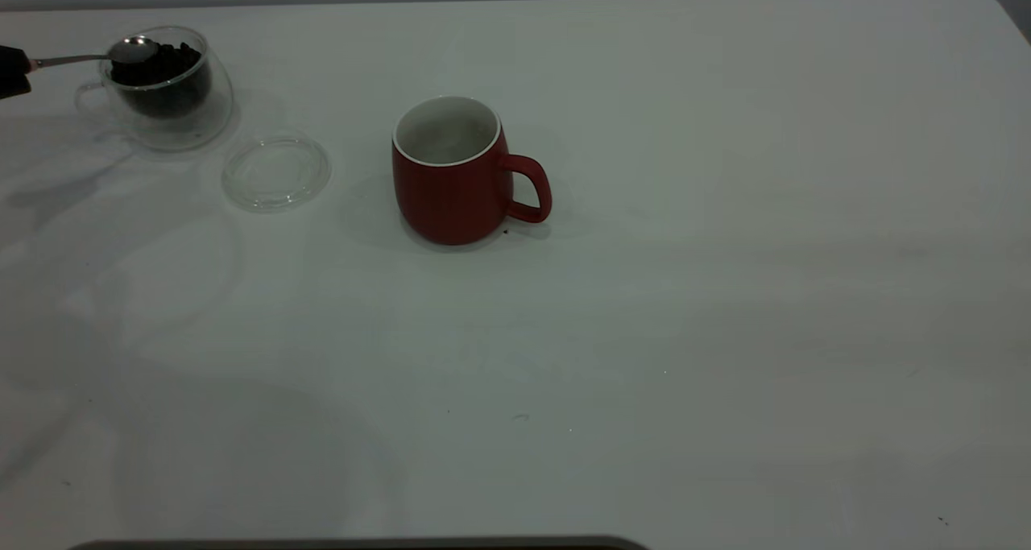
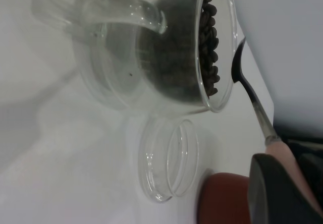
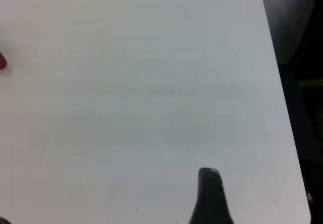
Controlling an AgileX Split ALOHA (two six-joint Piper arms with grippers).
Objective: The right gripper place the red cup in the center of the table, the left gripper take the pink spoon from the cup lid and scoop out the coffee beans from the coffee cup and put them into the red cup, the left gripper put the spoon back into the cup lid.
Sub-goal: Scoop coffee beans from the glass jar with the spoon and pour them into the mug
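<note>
**Holding the spoon at the glass cup: items on the worktop**

Holding the pink spoon (image 2: 282, 151) by its pale handle, the left claw (image 2: 290, 181) sits at the far left edge of the exterior view, clamped on the handle, with only its black tip showing there. The spoon's metal neck reaches out level from the claw, and its shiny bowl (image 1: 133, 49) lies over the far-left rim of the coffee cup (image 1: 165, 91), just beside the heap; whether it touches the beans cannot be told.

Coffee cup: clear, double-walled, upright at the far left of the worktop (image 1: 644, 332), clear handle turned toward the left edge. Coffee beans (image 1: 165, 67): dark heap filling the inner wall nearly to the rim.

Cup lid (image 1: 276, 171): clear glass disc with raised rim, flat on the worktop, just beside the coffee cup on its near-right side, between it and the red cup, touching neither. Nothing rests in it.

Red cup (image 1: 451, 188): upright near the middle of the worktop, slightly left of centre, loop handle pointing right, white inside showing no beans. A tiny dark speck lies by its base under the handle.

Right claw (image 3: 209, 199): out of the exterior view; its wrist view shows one dark finger over bare worktop near the edge, and its opening cannot be told.
</note>
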